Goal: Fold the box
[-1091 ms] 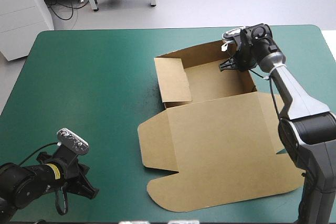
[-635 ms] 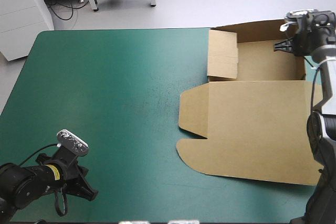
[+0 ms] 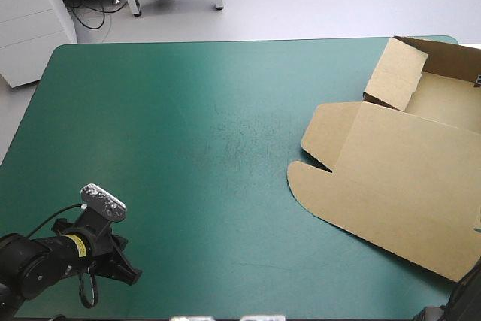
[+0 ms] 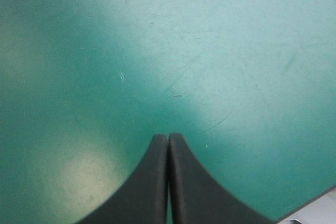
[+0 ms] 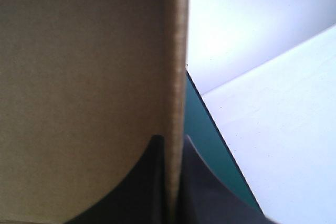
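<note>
The brown box (image 3: pixel 406 155) lies at the table's right side as an open tray with raised walls at the far right corner and its lid flat toward the front. It runs past the right edge of the high view. In the right wrist view my right gripper (image 5: pixel 173 145) is shut on the box's upright wall (image 5: pixel 176 51), one black finger on each side, with the tray's inside (image 5: pixel 79 87) to one side. My left gripper (image 4: pixel 168 139) is shut with nothing in it, low over bare teal-green cover near the front left corner (image 3: pixel 113 261).
The table's right edge (image 5: pixel 210 124) runs just beyond the held wall, with pale floor past it. A white cabinet (image 3: pixel 30 20) and a metal stand stand beyond the far left edge.
The box has been dragged to the right and turned, from the middle of the table to its right edge. The right arm has mostly left the high view. The left arm has not moved.
</note>
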Controlling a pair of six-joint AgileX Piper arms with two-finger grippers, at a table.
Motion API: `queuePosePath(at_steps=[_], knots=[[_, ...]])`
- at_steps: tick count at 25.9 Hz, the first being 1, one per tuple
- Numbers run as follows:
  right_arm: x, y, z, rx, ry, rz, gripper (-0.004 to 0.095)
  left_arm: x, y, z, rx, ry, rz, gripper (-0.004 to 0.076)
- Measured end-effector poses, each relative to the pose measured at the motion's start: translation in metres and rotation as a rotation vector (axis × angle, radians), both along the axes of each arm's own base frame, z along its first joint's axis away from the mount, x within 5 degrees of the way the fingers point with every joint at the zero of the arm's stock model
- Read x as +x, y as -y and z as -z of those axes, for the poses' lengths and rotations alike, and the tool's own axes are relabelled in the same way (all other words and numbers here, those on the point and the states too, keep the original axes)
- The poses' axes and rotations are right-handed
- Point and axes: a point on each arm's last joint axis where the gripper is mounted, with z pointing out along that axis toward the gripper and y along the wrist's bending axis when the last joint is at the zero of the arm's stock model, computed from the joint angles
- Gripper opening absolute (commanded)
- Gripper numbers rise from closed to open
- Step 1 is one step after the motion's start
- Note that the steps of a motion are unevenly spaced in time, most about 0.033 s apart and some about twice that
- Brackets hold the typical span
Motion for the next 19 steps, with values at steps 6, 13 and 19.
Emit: queuePosePath(at_steps=[6, 13, 19], knots=[[0.0034, 0.0015, 0.0055, 0.006, 0.002, -0.013, 0.0618, -0.0008, 0.0018, -0.0001, -0.022, -0.010, 0.001, -0.0032], [0.0033, 0.0012, 0.0056, 0.004, -0.004, -0.027, 0.0937, -0.0010, 0.0019, 0.0000, -0.024, -0.012, 0.001, -0.0032], [0.0009, -0.0004, 0.0005, 0.003, 0.002, -0.032, 0.0927, -0.0011, 0.0022, 0.0000, -0.027, -0.014, 0.001, -0.0032]])
